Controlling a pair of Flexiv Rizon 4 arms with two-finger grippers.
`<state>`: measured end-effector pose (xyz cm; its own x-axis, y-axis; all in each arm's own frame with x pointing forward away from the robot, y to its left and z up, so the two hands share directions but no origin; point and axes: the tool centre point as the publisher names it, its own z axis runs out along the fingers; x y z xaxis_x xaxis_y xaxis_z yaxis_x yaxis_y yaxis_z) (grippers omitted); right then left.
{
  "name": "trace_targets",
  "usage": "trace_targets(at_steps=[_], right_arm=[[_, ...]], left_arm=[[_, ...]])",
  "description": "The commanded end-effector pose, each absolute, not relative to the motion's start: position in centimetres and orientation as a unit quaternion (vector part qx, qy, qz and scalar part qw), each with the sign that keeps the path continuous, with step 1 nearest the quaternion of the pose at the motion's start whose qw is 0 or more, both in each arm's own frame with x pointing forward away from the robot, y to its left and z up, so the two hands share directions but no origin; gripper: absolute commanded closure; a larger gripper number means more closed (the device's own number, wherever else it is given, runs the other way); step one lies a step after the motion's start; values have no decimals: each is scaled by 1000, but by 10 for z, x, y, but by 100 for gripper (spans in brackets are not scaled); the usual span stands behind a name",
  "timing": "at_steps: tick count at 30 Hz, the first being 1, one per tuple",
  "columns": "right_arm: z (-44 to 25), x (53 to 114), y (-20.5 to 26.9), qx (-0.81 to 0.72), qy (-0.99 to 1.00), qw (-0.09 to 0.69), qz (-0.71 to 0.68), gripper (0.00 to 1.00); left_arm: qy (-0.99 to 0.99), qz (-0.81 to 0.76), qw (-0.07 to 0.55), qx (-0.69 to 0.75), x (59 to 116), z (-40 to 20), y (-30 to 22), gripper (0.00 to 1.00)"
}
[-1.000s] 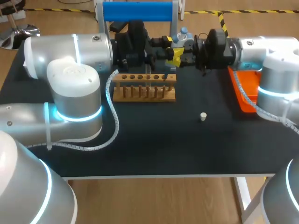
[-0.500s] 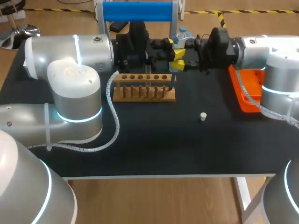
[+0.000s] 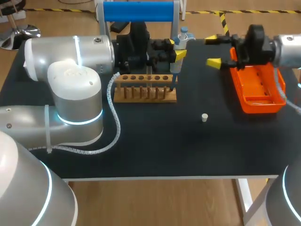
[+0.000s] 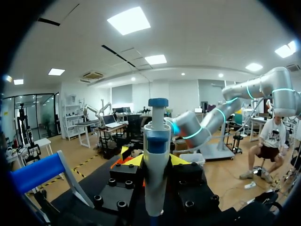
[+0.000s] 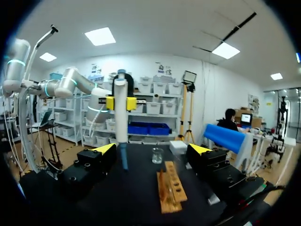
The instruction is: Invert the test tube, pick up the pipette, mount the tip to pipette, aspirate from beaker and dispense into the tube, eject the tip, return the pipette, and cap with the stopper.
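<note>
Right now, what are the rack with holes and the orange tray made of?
The test tube rack looks like wood: pale brown, matte, with pegs and drilled holes. The orange tray looks like plastic: bright even colour, thin and slightly shiny walls.

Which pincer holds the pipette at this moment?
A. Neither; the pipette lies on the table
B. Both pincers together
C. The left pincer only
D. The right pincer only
C: the left pincer has its yellow tips on both sides of the upright pipette, while the right pincer stands open and apart from it.
</note>
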<state>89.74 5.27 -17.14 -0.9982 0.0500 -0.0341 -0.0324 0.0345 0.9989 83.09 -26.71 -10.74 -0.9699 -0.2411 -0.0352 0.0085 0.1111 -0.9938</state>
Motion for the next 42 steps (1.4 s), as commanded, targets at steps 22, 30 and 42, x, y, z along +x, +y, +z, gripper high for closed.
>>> trace_targets(at_steps=[22, 30, 42], right_arm=[[-176, 1059, 105, 73, 804, 62, 587, 0], [-179, 1078, 125, 83, 815, 58, 571, 0], [-181, 1087, 138, 84, 823, 64, 558, 0]], left_arm=[[738, -663, 95, -79, 831, -108, -267, 100], [738, -663, 95, -79, 831, -108, -267, 100], [738, -663, 95, -79, 831, -108, -267, 100]])
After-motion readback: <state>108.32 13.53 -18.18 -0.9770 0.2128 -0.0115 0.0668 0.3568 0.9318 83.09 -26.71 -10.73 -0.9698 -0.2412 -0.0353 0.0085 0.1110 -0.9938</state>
